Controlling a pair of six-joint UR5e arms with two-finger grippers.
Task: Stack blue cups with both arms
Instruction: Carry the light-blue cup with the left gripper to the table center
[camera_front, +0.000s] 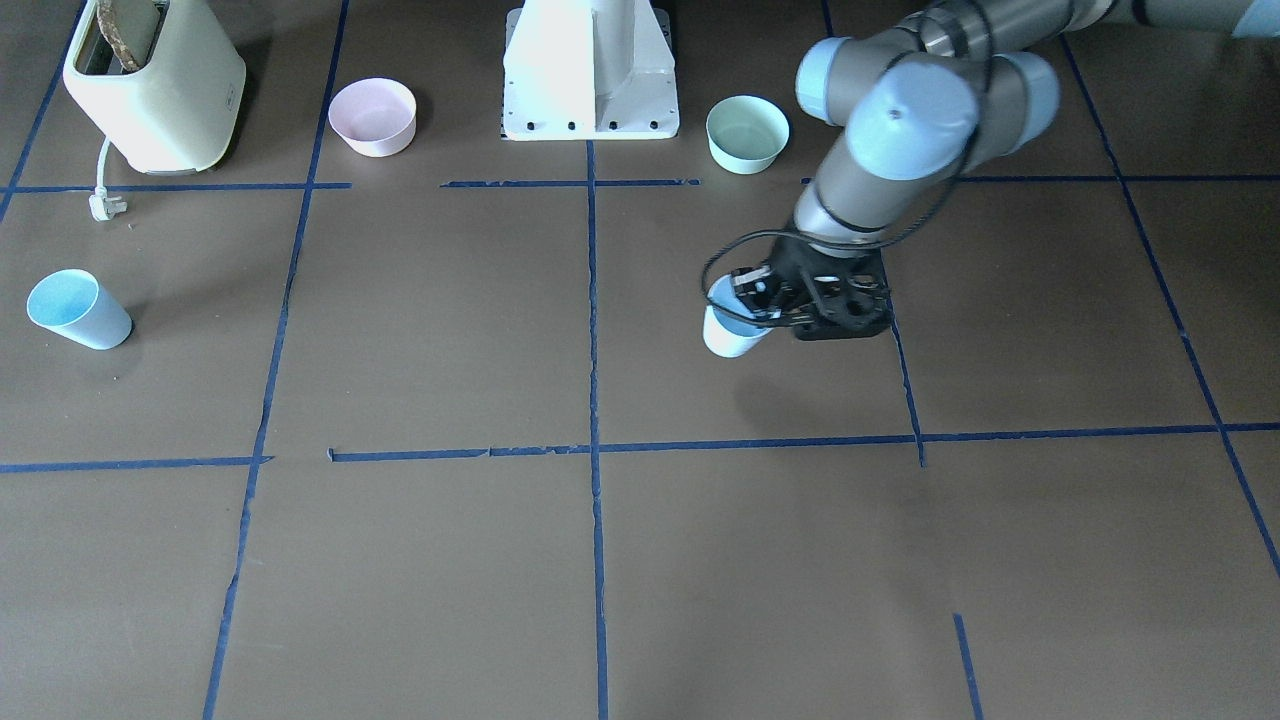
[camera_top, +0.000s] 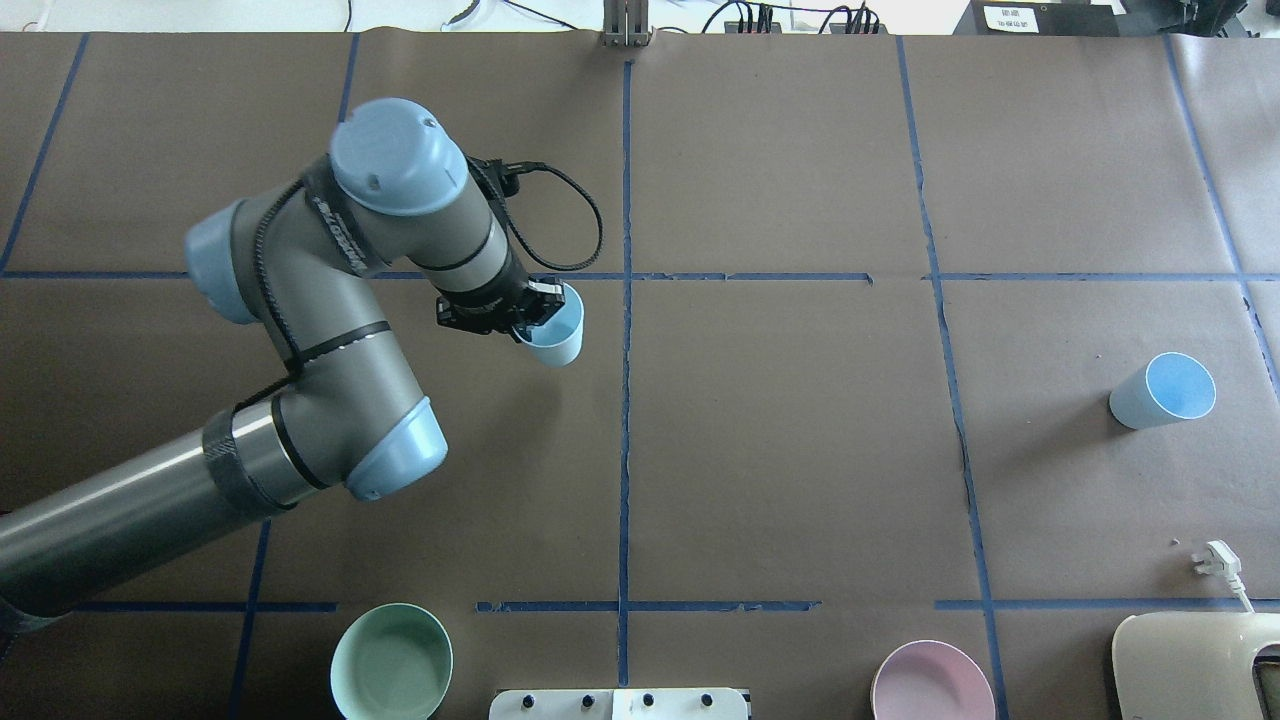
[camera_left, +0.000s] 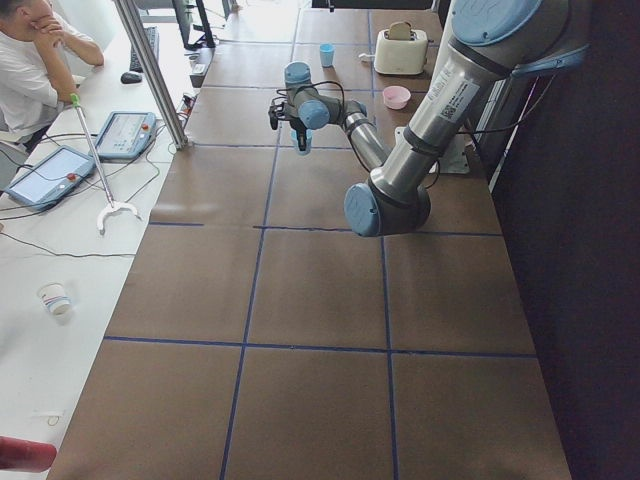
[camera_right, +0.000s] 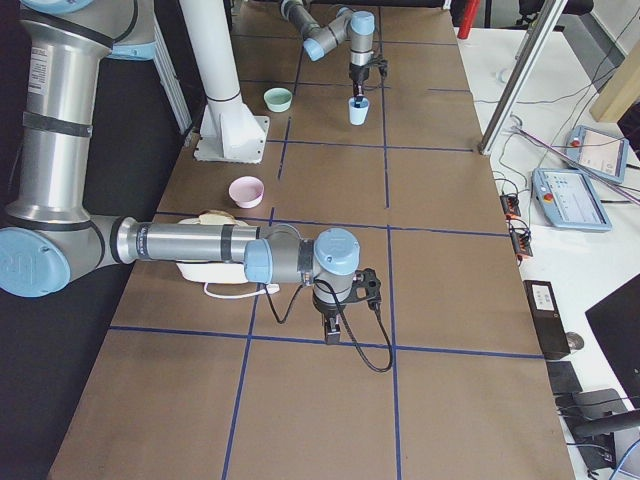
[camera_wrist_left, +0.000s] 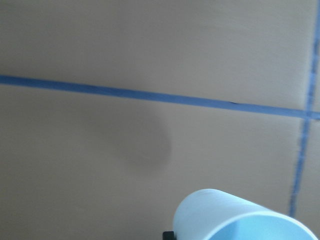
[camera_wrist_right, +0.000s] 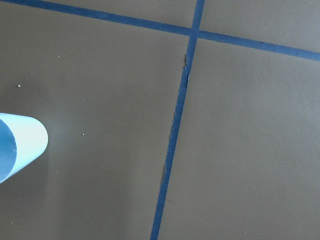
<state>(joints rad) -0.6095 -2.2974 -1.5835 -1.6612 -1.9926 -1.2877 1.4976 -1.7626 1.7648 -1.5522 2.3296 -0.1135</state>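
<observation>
The held cup (camera_top: 558, 335) hangs mouth up in the left gripper (camera_top: 527, 312), whose fingers are closed over the cup's rim on the side facing the arm. The cup is clear of the table (camera_top: 800, 450): the front-facing view shows its shadow lying apart from it on the brown paper, and the left wrist view shows the same. It is on the robot's left half of the table, just beside the centre tape line.

The other cup (camera_top: 1160, 392) stands alone on the robot's right side, well apart from the held cup and near the table's end. The right wrist view catches part of it at its left edge.

The right gripper (camera_right: 331, 330) shows only in the exterior right view, pointing down above the table. Whether its jaws are wide or closed cannot be told.

A mint bowl (camera_top: 391, 663) and a pink bowl (camera_top: 932, 683) sit on either side of the pedestal (camera_top: 618, 704), mint on the robot's left and pink on its right. A cream toaster (camera_front: 160, 85) stands beyond the pink bowl at the robot's right corner, its plug (camera_front: 102, 205) lying loose on the table between it and the other cup.
</observation>
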